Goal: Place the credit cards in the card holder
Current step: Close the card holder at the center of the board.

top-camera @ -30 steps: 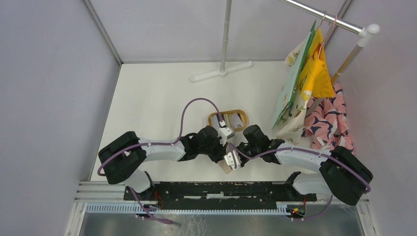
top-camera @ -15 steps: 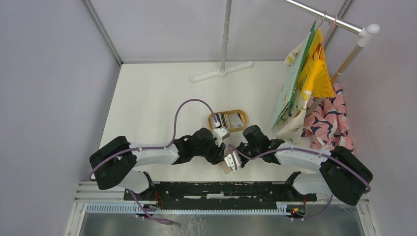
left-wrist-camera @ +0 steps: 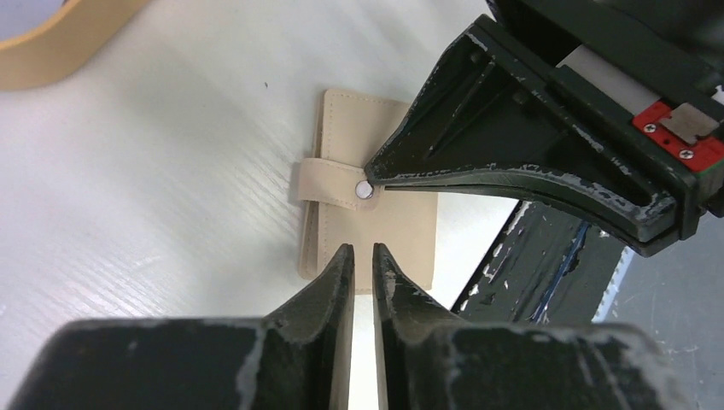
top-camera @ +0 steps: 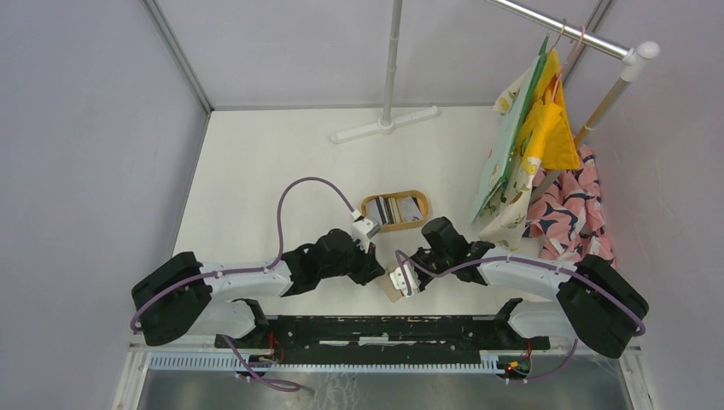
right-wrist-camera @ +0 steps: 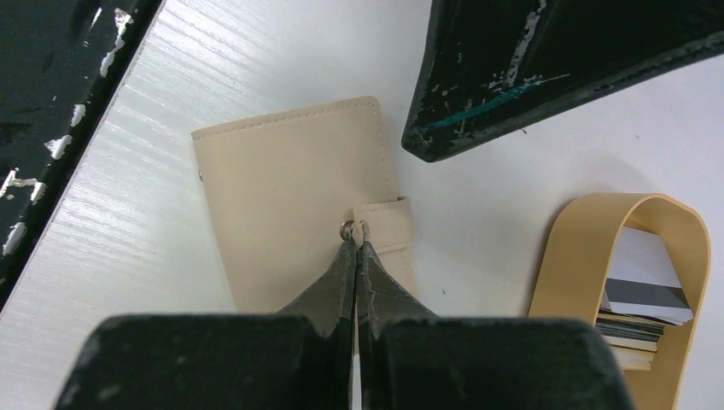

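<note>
Nearest, two robot arms, the left arm and the right arm, bolted side by side and bent inward over a white table. Between their tips, one card holder: beige, squarish, folded shut, lying flat on the table close to the near edge. One strap across its side, carrying one small round snap button. Right gripper clenched, fingers pressed together with no gap, tips touching the strap right at the snap. Left gripper slightly parted, a thin slit between its fingers, gripping nothing, tips at one edge of the holder; contact there unclear. Just beyond, one oval wooden tray, apart from the holder, holding the credit cards: a small stack, white, grey and dark-striped, exact number unclear, print too small to read. Farthest, one white pole stand and one rail hung with a yellow cloth and a pink patterned cloth.
</note>
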`<state>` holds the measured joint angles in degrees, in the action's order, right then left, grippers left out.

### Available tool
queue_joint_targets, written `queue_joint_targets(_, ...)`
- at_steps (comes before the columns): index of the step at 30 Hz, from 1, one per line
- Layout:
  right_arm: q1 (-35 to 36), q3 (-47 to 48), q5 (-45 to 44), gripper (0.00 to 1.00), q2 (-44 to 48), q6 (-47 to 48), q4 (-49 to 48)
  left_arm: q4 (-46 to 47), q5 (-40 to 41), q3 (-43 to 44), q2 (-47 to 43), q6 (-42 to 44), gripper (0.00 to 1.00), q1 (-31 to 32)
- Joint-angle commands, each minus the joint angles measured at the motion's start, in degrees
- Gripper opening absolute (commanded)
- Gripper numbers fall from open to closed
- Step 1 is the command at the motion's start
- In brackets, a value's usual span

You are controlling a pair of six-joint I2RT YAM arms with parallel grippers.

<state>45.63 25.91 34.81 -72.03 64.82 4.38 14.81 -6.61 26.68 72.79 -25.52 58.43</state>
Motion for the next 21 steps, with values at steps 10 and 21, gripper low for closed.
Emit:
queue_joint_targets(10,-0.2,2.2,-0.3,0.0,0.7,0.6,2.8,11.3,-0.8,1.2,8.7,-10.1,0.11,2.2)
queue_joint_targets(21,-0.2,2.3,0.9,0.0,1.1,4.7,6.0,5.0,2.3,3.6,13.8,-10.6,0.02,2.3)
